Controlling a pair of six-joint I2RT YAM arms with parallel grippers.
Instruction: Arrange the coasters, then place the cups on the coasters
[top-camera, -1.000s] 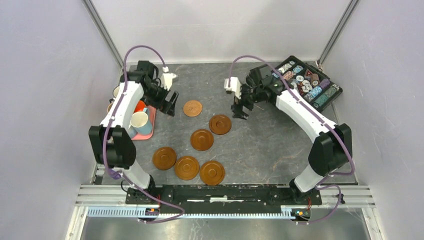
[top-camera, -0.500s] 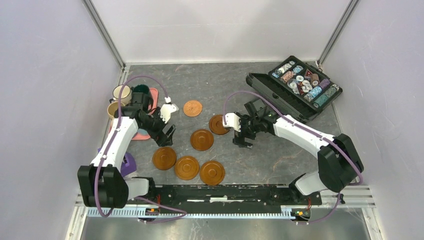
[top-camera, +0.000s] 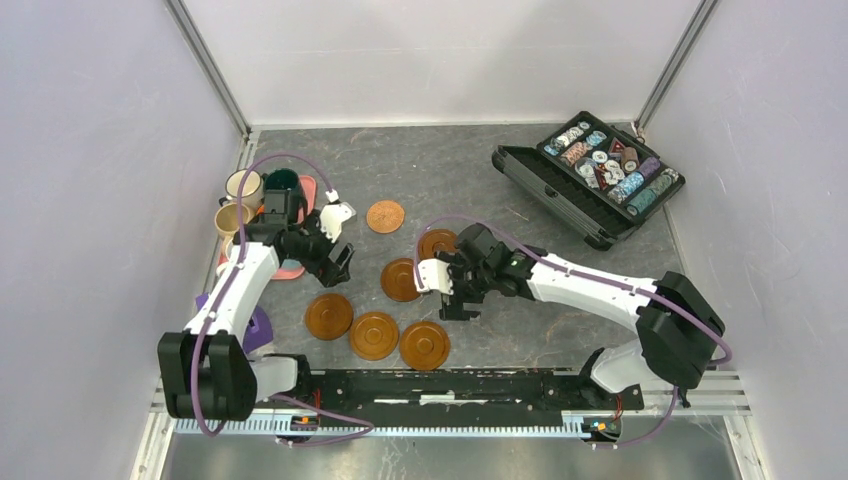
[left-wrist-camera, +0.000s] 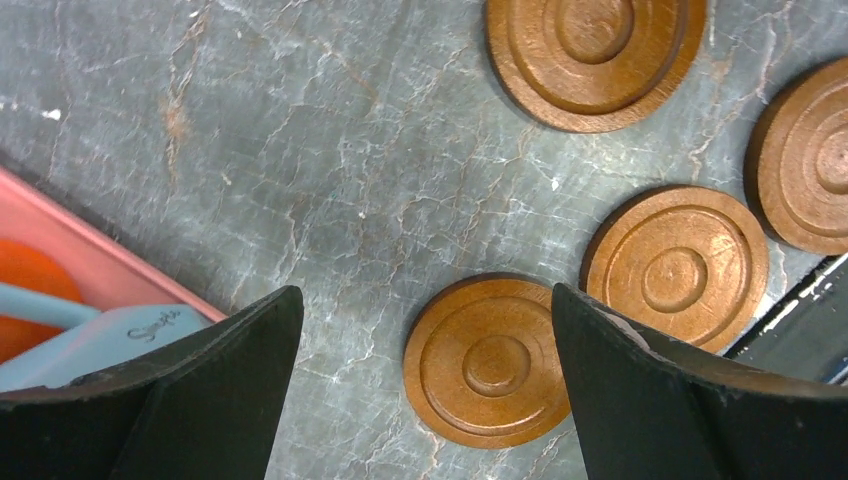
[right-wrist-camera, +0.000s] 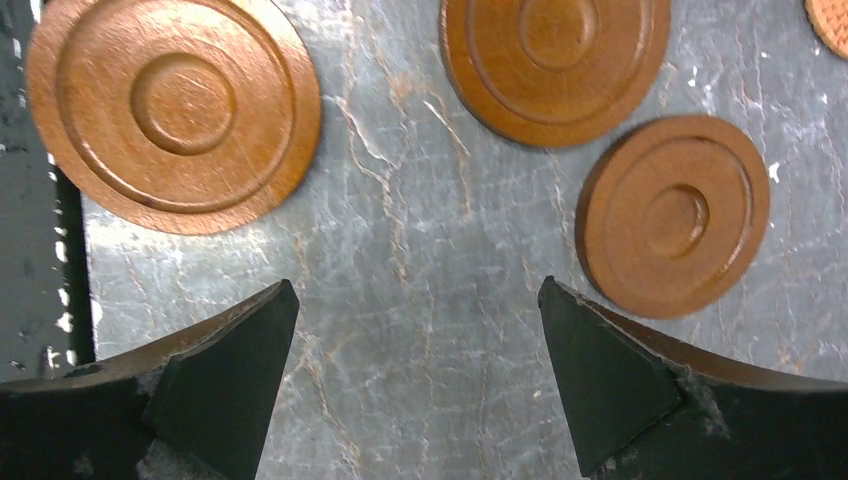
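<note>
Left gripper (top-camera: 338, 264) is seen spread wide with nothing between its jaws, held low over the table (top-camera: 520, 330) between the pink tray (top-camera: 306, 188) and the coasters (top-camera: 374, 335). Right gripper (top-camera: 452, 300) is likewise spread wide and empty, poised near the middle of the cluster, just beside a ringed coaster (top-camera: 400, 280).

Little of the task can be judged done. All 6 coasters lie in a loose scatter at the table's centre and front. The woven coaster (top-camera: 385, 216) is farthest back, 2 are in the middle, and 3 form a rough arc at the front. No tidy row or grid has been formed, and no cup has been set on any coaster. The cups are gathered at the far left, on or beside the tray. Both steps are therefore judged to lie ahead, with the arranging of coasters apparently the step in hand.

From overhead, only the cream cup (top-camera: 243, 186), the dark green cup (top-camera: 283, 184) and the beige cup (top-camera: 231, 217) are clearly shown. The rest are mostly hidden by the left arm (top-camera: 235, 290). The orange cup (left-wrist-camera: 30, 300) and the light blue cup (left-wrist-camera: 95, 335) are clearly revealed on the tray only by the left wrist view. A white cup cannot be made out anywhere. The poker chip case (top-camera: 600, 170) is caught by the overhead camera alone, while the coasters' ringed relief is rendered clearly only in the wrist views.
</note>
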